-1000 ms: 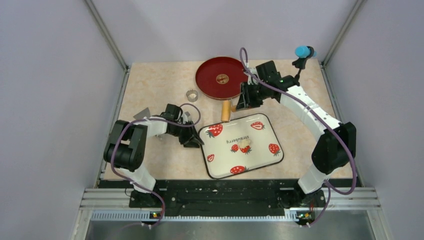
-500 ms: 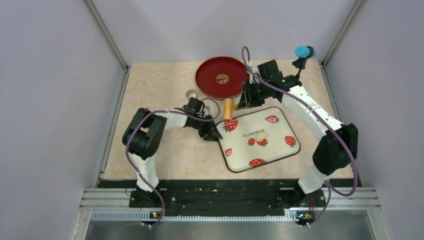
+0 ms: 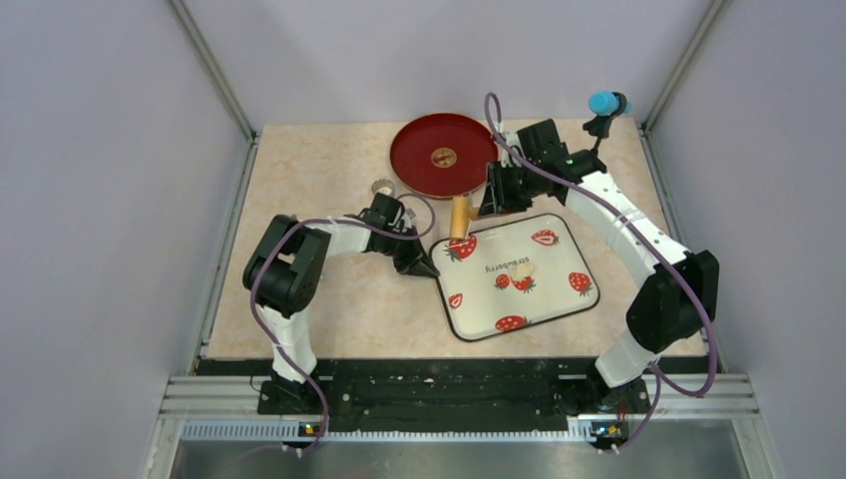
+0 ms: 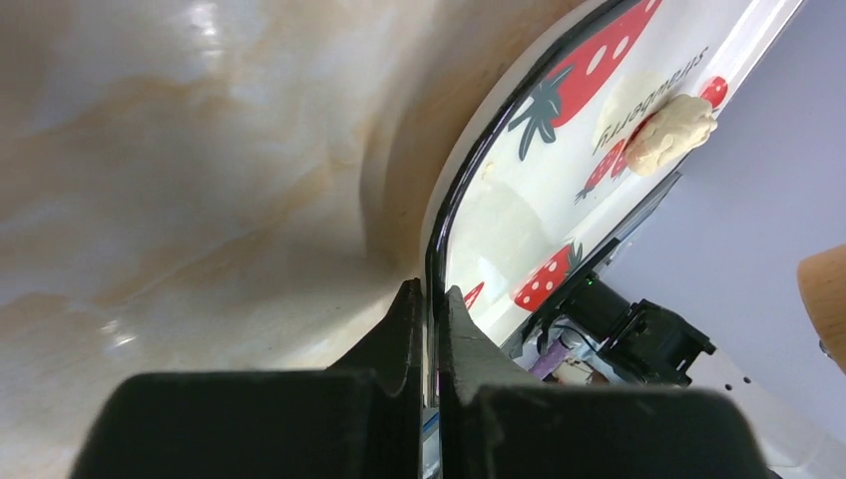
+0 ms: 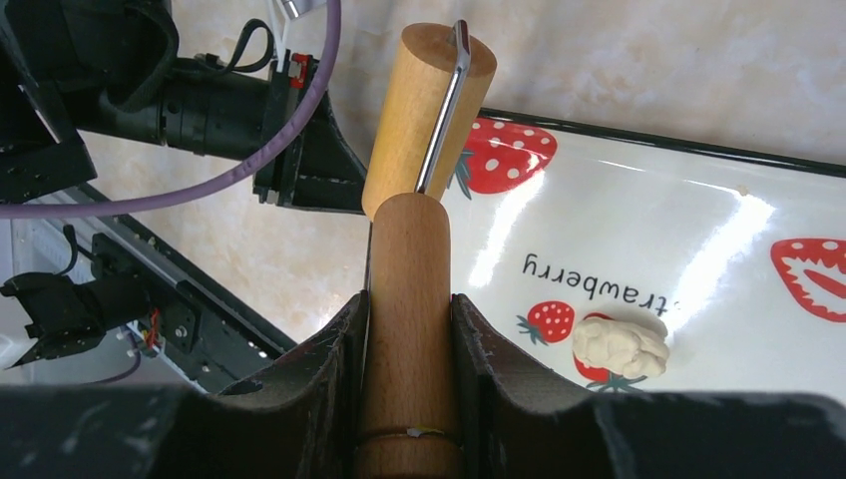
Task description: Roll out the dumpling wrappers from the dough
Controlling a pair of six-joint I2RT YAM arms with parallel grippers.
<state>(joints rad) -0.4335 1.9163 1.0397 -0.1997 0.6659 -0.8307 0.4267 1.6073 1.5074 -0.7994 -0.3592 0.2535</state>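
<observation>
Beige marbled table (image 3: pixel 329 170) fills the middle of the top view, grey walls round it. Two white-and-black arms reach in from the bottom edge.

Strawberry tray (image 3: pixel 547 299): white, black rim, red strawberry prints, sits right of centre, turned at an angle to the table edge. Red round plate (image 3: pixel 414 160) is at upper centre, apart from the tray.

Left gripper (image 3: pixel 431 271) is at the tray's left edge. In the left wrist view the left gripper (image 4: pixel 429 299) has its jaws pinched right down on the tray's thin black rim, nothing else between them.

Right gripper (image 3: pixel 489 205) sits between the plate and the tray's top edge. In the right wrist view the right gripper (image 5: pixel 409 309) is clamped on the handle of the wooden roller (image 5: pixel 424 110), jaws partly closed around it. The roller (image 3: pixel 458 217) barrel hangs over the tray's upper-left corner; whether it touches the tray I cannot tell.

Dough (image 3: pixel 521 269): small pale lump, on the tray near its middle, beside the small strawberry print. It shows lumpy in the right wrist view (image 5: pixel 621 346) and at upper right in the left wrist view (image 4: pixel 670 130). Well apart from both grippers.

Small metal ring (image 3: pixel 381 187) stands on the table, left of the plate.
</observation>
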